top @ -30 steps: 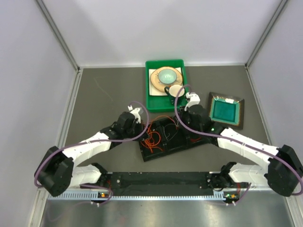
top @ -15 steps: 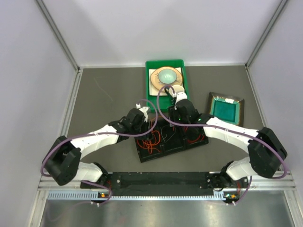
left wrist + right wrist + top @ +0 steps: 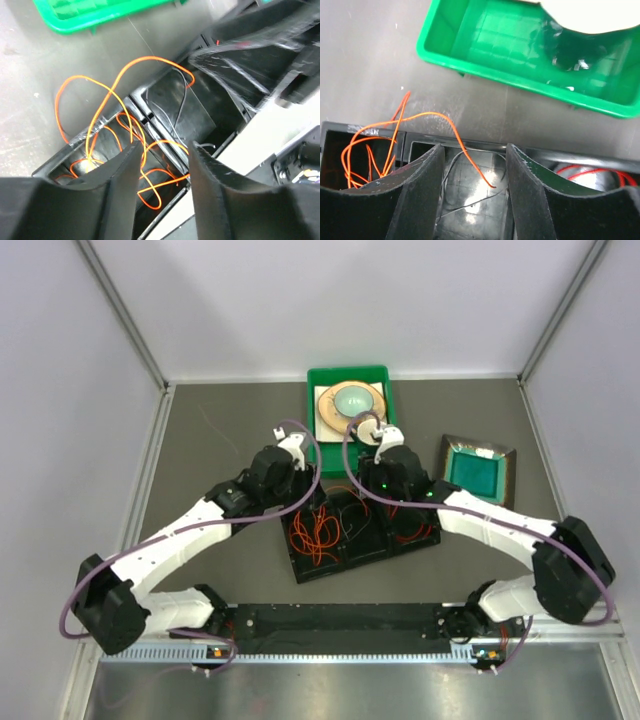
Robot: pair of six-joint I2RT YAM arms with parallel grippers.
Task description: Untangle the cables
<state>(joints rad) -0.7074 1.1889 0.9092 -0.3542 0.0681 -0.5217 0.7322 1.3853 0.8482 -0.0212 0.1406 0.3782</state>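
A black tray (image 3: 345, 565) with three compartments lies at the table's centre. Orange cables (image 3: 318, 528) loop loosely in its left compartment, and one strand (image 3: 105, 100) arcs over the tray's rim onto the table. A thin dark grey cable (image 3: 465, 202) lies in the middle compartment, and a red cable (image 3: 590, 172) in the right one. My left gripper (image 3: 165, 160) hangs open over the orange loops, holding nothing. My right gripper (image 3: 475, 170) stands open over the middle compartment. An orange cable end (image 3: 470, 160) lies below its fingers.
A green bin (image 3: 318, 445) holding a plate and a bowl stands just beyond the tray, close to both wrists. A teal square dish (image 3: 478, 472) sits at the right. Grey walls close in the table on three sides.
Both arms swung in over the tray, then the left wrist rose. Both grippers opened, and the orange cables now lie bunched in the left compartment.
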